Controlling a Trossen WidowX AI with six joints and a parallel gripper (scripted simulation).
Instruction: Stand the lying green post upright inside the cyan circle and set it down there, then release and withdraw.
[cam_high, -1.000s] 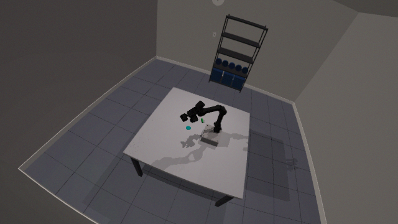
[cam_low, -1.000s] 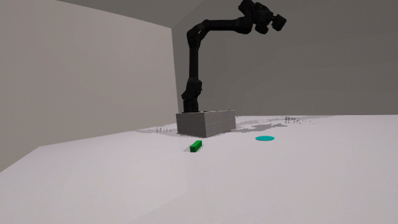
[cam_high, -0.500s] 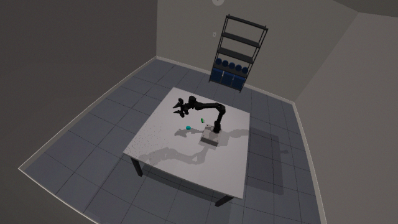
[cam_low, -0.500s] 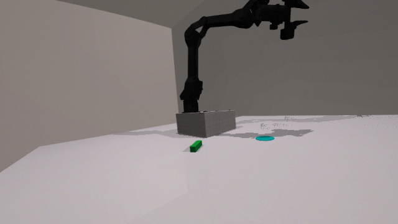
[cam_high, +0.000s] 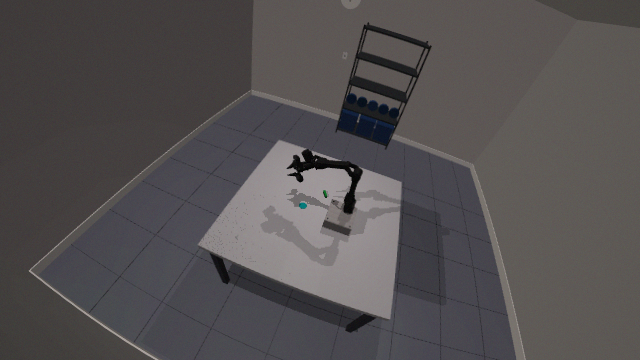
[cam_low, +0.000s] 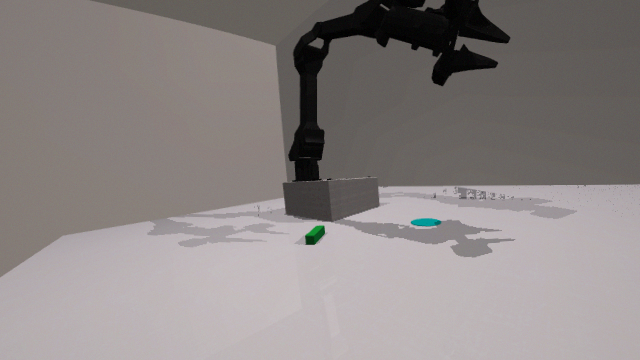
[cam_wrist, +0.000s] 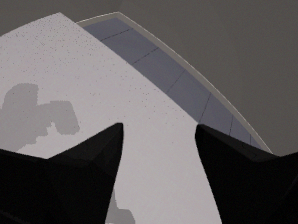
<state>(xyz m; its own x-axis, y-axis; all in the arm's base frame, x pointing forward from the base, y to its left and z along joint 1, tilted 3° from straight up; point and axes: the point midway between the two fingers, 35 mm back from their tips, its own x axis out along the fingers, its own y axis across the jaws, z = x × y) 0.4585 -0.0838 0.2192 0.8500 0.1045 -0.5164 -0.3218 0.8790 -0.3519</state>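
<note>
The green post lies on its side on the white table, in front of the arm's base in the exterior view. The cyan circle is flat on the table, a short way from the post. My gripper is in the air, high above the table. Its fingers stand apart with nothing between them. In the wrist view only the table, floor and wall show past the fingertips; the post and the circle are out of that view.
The grey base block carries the arm close to the post. The table's edge and the floor past it show in the top view. A dark shelf rack with blue bins stands by the wall, away from the table.
</note>
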